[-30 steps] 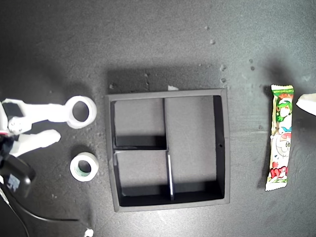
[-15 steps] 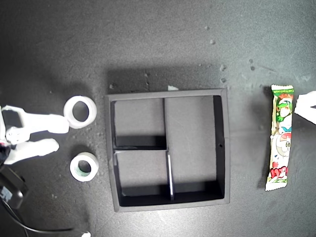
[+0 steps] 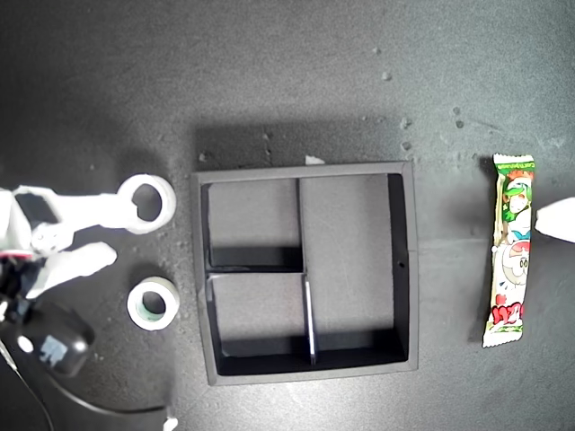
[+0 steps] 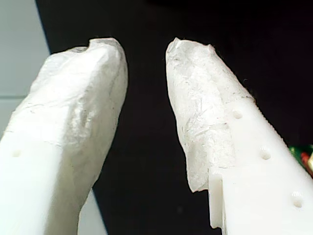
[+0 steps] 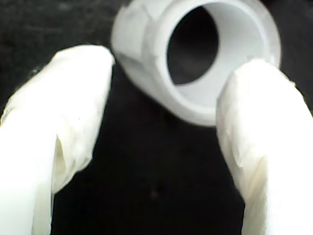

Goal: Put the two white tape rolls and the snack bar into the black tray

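My second gripper (image 3: 115,235), jaws spread, has one finger (image 3: 99,209) touching the white roll (image 3: 147,203) beside the tray (image 3: 411,269), the green-cored roll (image 3: 153,303) near it, and beyond the tray my first gripper (image 4: 146,88) gapes empty by the bar (image 3: 509,250).

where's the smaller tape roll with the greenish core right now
In the exterior view the small white tape roll with a greenish core lies on the dark table, left of the square black tray, below the larger all-white roll.

All-white tape roll (image 3: 147,203) flat at exterior view's left, just beside tray. Smaller green-cored roll (image 3: 153,303) flat below it. Black three-compartment tray (image 3: 404,269) centre, nothing inside. Snack bar (image 3: 509,249) lengthwise, vertical, exterior view's right edge.
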You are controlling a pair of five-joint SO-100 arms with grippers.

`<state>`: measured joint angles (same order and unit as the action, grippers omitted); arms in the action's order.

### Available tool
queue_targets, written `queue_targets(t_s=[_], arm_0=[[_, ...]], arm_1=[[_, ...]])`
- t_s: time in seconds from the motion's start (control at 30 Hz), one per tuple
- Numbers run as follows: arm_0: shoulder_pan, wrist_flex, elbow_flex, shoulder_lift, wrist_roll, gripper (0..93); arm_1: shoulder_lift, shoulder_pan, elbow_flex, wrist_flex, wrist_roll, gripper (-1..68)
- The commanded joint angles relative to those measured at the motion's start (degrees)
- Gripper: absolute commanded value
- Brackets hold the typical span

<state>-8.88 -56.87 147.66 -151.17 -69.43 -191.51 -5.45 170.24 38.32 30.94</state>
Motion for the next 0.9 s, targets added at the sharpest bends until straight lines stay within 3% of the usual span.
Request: queue_targets(t_s=[0.0, 0.47, 0.63, 0.8, 0.87], arm_0=[[1.32, 2.90, -3.60, 6.68, -0.79, 17.2], [1.41, 8.35, -12.48, 29.71, 0.97, 17.2], [1.93, 10.28, -14.06, 36.91, 0.26, 16.1], [2.55, 11.25, -15.21, 40.78, -1.05, 14.4], [2.81, 11.25, -15.29, 40.96, -1.14, 13.2]], arm_1=[[0.18, -1.23, -3.60, 1.93, -1.67, 8.7], [-0.35, -0.62, 0.18, 7.73, 2.81, 9.7], [0.18, -1.41, -2.72, 13.89, 0.44, 20.5], [0.18, -2.90, -7.29, 21.18, -2.81, 25.8], [0.79, -3.43, -6.86, 20.04, -4.92, 26.9]])
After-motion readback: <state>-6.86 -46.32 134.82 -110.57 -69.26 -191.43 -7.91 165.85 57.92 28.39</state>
